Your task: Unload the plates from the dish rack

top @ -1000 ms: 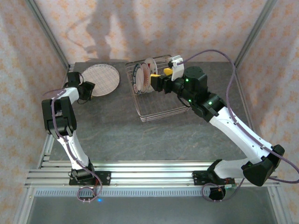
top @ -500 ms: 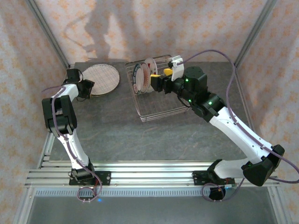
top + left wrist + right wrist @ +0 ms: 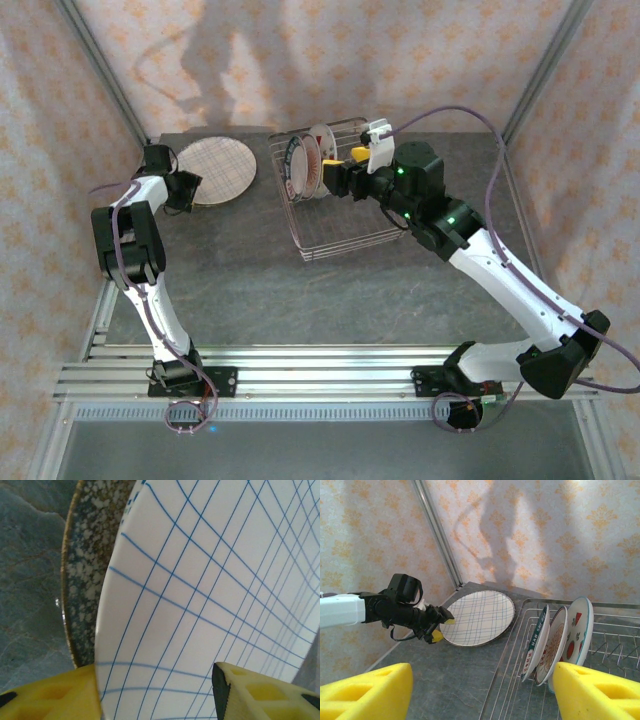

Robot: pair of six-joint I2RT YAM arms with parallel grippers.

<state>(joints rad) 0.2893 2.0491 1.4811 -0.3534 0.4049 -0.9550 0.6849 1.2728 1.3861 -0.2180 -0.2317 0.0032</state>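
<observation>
The beige plaid plate (image 3: pixel 217 169) lies flat at the table's back left, stacked on a grey speckled plate (image 3: pixel 85 565). My left gripper (image 3: pixel 189 189) is open at the plaid plate's (image 3: pixel 210 580) near-left rim, with its yellow fingers (image 3: pixel 50 695) on either side of the edge. The silver wire dish rack (image 3: pixel 345 237) holds three upright plates: a dark-rimmed one (image 3: pixel 536 641), a squiggle one (image 3: pixel 554 642) and a white red-fruit one (image 3: pixel 579 627). My right gripper (image 3: pixel 482 692) hangs open above the rack, right of these plates, holding nothing.
Patterned walls and metal frame posts (image 3: pixel 105 75) close in the table at the back and sides. Bare grey tabletop (image 3: pixel 260 290) stretches in front of the rack and between the arms. The rack's right half (image 3: pixel 620 645) has only bare prongs.
The left arm has shifted slightly at the plaid plate's rim. The right arm and the plates in the rack have not moved.
</observation>
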